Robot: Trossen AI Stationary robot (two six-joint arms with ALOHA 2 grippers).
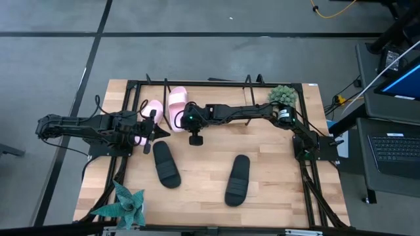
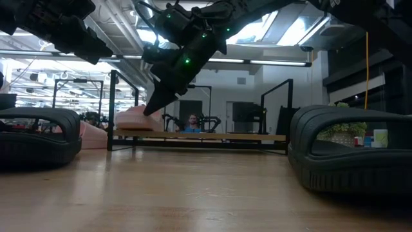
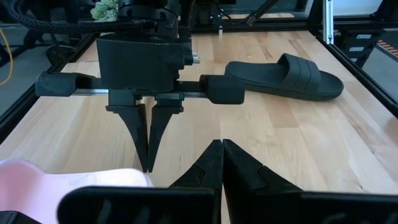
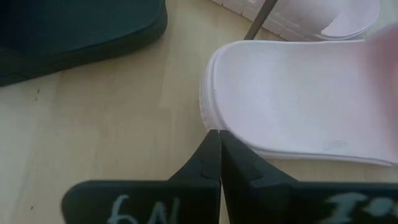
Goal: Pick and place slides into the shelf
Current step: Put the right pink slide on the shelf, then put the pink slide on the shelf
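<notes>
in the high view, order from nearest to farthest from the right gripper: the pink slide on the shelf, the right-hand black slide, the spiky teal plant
From the right gripper:
1. Pale pink slide on the shelf, just behind it.
2. Right-hand black slide, front right.
3. Spiky teal plant, front-left corner.

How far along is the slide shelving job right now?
Done: one pink slide lies on the shelf. In hand: both grippers, left and right, are shut and empty beside the second pink slide. Left: two black slides on the table.

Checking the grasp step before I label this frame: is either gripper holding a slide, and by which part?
Neither. The left gripper and right gripper are both shut on nothing; the right's tips rest beside a pale pink slide sandal.
</notes>
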